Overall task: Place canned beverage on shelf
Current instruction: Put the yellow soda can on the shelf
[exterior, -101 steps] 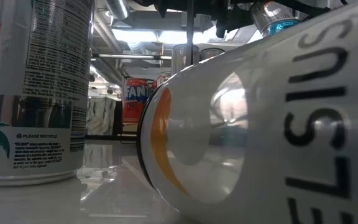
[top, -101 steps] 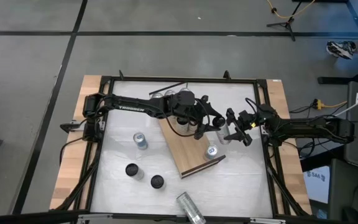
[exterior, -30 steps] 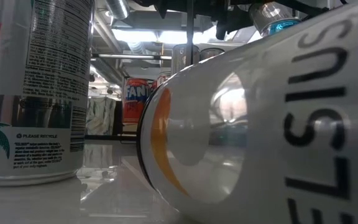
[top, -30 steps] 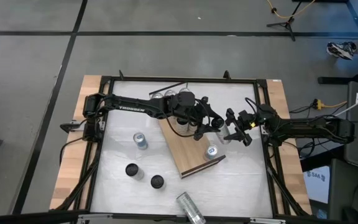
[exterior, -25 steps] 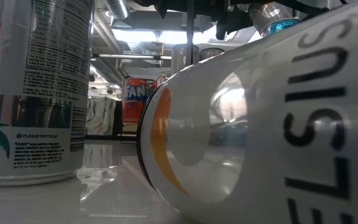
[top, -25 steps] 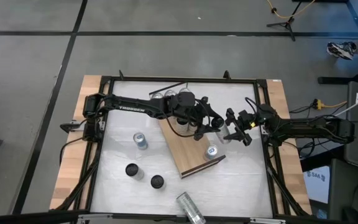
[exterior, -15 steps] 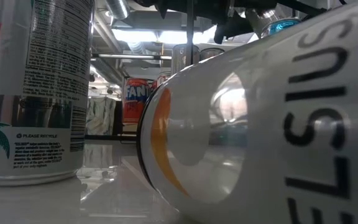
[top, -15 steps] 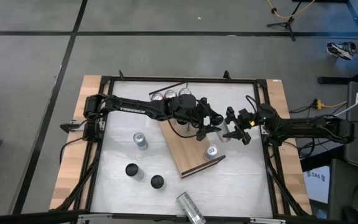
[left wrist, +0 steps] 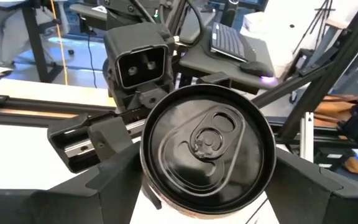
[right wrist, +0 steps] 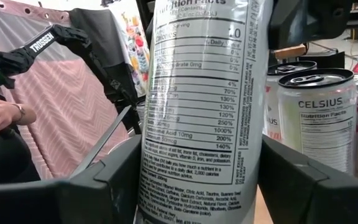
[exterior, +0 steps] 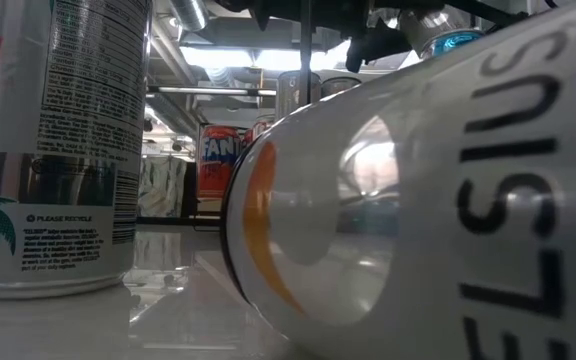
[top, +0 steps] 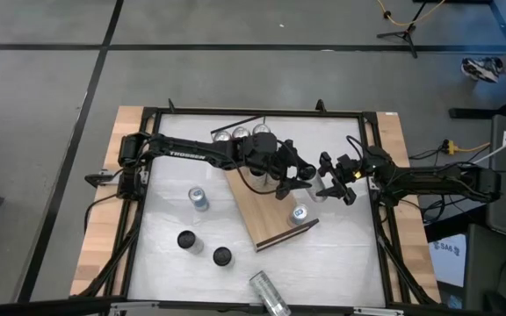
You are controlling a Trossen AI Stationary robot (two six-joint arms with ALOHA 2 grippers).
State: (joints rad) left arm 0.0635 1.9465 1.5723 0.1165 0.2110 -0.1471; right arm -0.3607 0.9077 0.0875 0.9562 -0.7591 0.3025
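A white Celsius can (top: 313, 186) is held tilted between my two grippers, over the right side of the light-brown shelf board (top: 266, 215). My left gripper (top: 299, 179) reaches it from the table's left and is shut on its top end (left wrist: 207, 146). My right gripper (top: 325, 186) comes from the right and is shut on its printed body (right wrist: 201, 112). One can (top: 299, 212) stands on the shelf near its near end. Three cans (top: 240, 132) stand in a row by its far end. The held can's foot is hidden. My left gripper has the can's wall just below the lid's rim (left wrist: 149, 186) between its two fingers, one on each side. The fingers (left wrist: 98, 186) come slanting down from above and from the table's left. The can is tilted under them. My right gripper has the lower part of the can's printed wall (right wrist: 151, 186) between its two fingers (right wrist: 104, 186), one on each side. The fingers come level from the table's right and lie across the tilted can. The can's foot is below the picture.
On the white tabletop to the left stand a silver can (top: 198, 198) and two dark-topped cans (top: 185, 239) (top: 223, 256). A can (top: 269, 294) lies at the near edge, filling the low view (exterior: 418, 200). A person's hand (right wrist: 5, 115) shows beyond the table.
My left arm's wrist has shifted a little toward the table's near edge, uncovering the third can by the shelf's far end. The can has stayed between both grippers. My right gripper has kept still.
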